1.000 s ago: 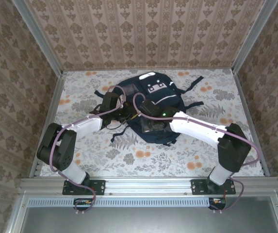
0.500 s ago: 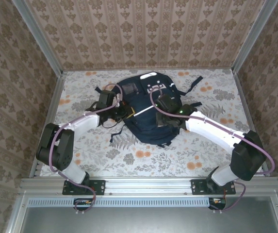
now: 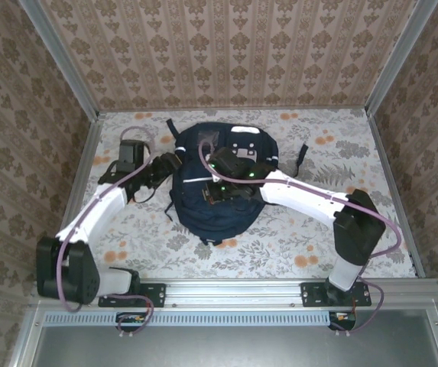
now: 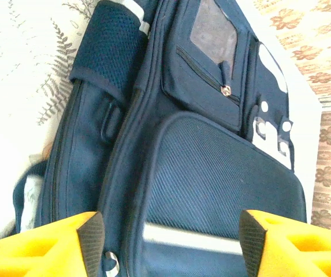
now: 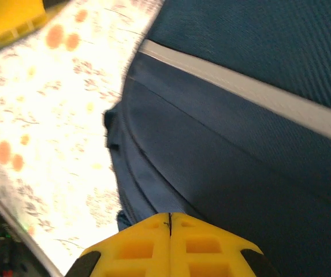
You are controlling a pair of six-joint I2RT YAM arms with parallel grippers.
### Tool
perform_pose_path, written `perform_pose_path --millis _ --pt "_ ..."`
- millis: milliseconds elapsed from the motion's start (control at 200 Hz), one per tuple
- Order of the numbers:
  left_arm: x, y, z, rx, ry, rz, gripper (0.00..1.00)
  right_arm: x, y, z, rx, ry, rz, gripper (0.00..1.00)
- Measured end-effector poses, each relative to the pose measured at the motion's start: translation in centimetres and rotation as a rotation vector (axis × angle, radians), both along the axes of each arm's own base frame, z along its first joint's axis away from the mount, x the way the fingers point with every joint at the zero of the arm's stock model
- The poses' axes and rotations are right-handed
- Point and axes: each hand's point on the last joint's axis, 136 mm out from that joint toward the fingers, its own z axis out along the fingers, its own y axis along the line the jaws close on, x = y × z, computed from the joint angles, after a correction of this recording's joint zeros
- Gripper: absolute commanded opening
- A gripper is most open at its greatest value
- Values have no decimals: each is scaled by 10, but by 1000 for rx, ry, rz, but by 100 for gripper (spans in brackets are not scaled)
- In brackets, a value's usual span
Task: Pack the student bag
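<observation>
1. Shows the student bag (image 3: 226,206) lying flat at the centre of the overhead frame, on the flower-patterned table (image 3: 318,245).
2. Sets the left gripper (image 3: 171,164) at the bag's left edge, left of centre in the frame; cannot tell whether touching.
3. From the left wrist, catches that gripper (image 4: 171,239) spread wide and holding nothing, with yellow fingers (image 4: 67,245) in the lower corners and navy fabric and the white stripe (image 4: 188,239) between them.
4. Puts the right gripper (image 3: 217,193) over the middle of the bag, centre frame.
5. From the right wrist, finds that gripper (image 5: 170,228) at the bottom edge, fingers pressed together with no gap and nothing between them, close over the navy fabric (image 5: 240,173); leaves contact with the bag unclear.
</observation>
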Motion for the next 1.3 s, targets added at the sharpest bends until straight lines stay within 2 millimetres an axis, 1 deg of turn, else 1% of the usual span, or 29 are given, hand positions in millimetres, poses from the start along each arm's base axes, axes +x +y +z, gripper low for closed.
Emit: perform_pose_path --millis 75,170,305,395,475,520,550,670,835,940,1110,1195,1300 --pt "-14 5 4 -15 -6 11 69 2 13 8 38 -6 23 0" --pt "-28 4 0 -56 18 11 69 2 24 14 73 -8 45 0" --pt "-42 -3 -21 -125 99 17 65 4 25 12 67 -4 36 0" --pt "-48 -12 -28 -155 136 10 61 5 19 8 40 2 9 10" --pt "-48 -22 -25 -173 130 -9 57 4 16 5 18 4 -13 20" --pt "-48 -26 -26 -179 132 -13 55 3 13 4 12 5 -28 27" --pt "-47 -27 -27 -183 137 -12 53 2 11 4 8 3 -35 30" --pt "-42 -30 -36 -195 154 0 48 -11 2 8 -2 -5 -59 42" --pt "-37 -32 -44 -204 166 6 46 -24 -6 19 3 -28 -87 49" --pt "-35 -34 -45 -207 163 3 46 -26 -11 16 -11 -35 -113 52" --pt "-32 -38 -50 -222 171 -8 46 -27 -18 10 -60 -60 -170 52" --pt "-32 -40 -53 -224 180 -14 36 -33 -20 4 -115 -76 -202 51" --pt "-34 -42 -55 -227 189 -15 26 -39 -13 -6 -178 -90 -222 50"
